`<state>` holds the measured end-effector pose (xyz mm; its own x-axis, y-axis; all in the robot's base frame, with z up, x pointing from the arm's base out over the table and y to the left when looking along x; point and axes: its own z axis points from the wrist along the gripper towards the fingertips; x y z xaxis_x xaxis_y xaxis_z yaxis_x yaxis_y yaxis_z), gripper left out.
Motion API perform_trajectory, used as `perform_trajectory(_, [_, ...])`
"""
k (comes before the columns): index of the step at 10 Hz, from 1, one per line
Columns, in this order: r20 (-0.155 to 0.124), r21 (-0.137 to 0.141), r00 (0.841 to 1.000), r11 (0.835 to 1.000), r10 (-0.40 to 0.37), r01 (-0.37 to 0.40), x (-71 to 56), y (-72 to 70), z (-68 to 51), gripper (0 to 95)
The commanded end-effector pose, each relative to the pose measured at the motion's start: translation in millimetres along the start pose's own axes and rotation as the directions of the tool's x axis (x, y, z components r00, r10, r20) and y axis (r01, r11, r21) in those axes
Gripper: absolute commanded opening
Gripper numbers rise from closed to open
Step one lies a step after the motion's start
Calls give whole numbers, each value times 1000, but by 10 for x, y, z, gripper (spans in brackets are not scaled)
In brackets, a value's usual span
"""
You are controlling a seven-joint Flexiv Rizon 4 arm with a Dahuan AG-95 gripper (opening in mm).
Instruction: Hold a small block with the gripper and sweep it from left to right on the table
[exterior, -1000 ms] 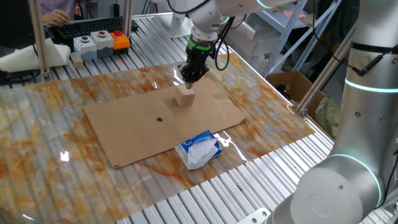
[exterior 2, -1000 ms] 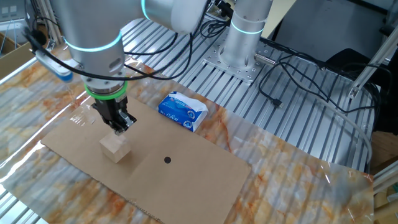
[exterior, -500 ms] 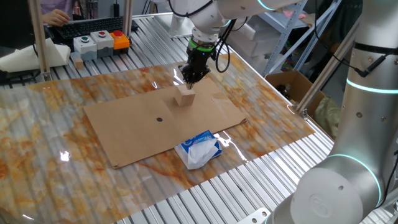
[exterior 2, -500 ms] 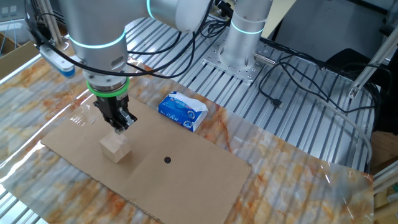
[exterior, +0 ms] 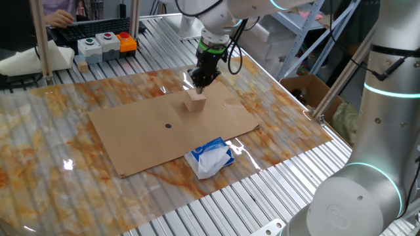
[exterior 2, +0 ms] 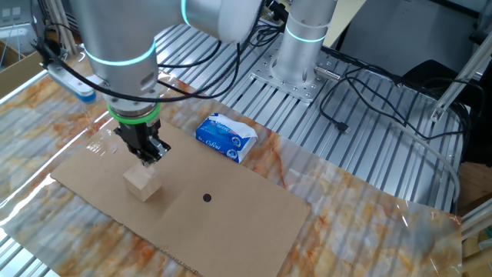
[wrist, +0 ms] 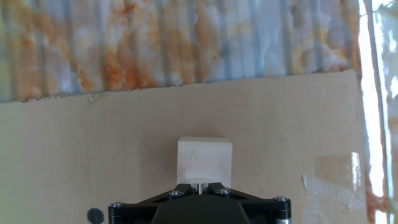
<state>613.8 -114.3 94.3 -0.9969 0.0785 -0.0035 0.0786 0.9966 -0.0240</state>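
Pale tan wooden cube (exterior: 195,101) sits on your flat brown cardboard sheet (exterior 2: 231,208), beneath the black two-fingered claw (exterior 2: 147,156), whose fingers look nearly closed, gripping nothing; packet print is unreadable.

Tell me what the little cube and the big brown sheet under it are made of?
The small block looks like pale, unpainted wood with a smooth matte face, though no grain shows clearly. The brown sheet looks like plain cardboard: flat, dull, thin-edged, with a strip of clear tape shining on it.

Bright even light, glare streaks on the glossy table (exterior: 65,164), hand view soft, overexposed at right edge
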Motion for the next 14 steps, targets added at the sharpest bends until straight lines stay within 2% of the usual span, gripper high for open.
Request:
perform_trajectory(1, [18, 6, 1000, 1000, 23, -23, 21, -4, -8, 380])
perform_trajectory(4, [20, -4, 999, 999, 45, -45, 21, -4, -8, 380])
perform_trajectory(5, [28, -13, 998, 999, 50, -50, 21, -4, -7, 380])
perform_trajectory(6, [32, -28, 998, 998, 50, -49, 21, -2, -6, 570])
perform_trajectory(8, [38, -31, 998, 998, 57, -55, 21, 2, -5, 570])
perform_trajectory(11, [35, -34, 994, 994, 107, -106, 24, 9, -3, 570])
perform_trajectory(14, [30, -61, 995, 993, 98, -96, 20, 18, 2, 570])
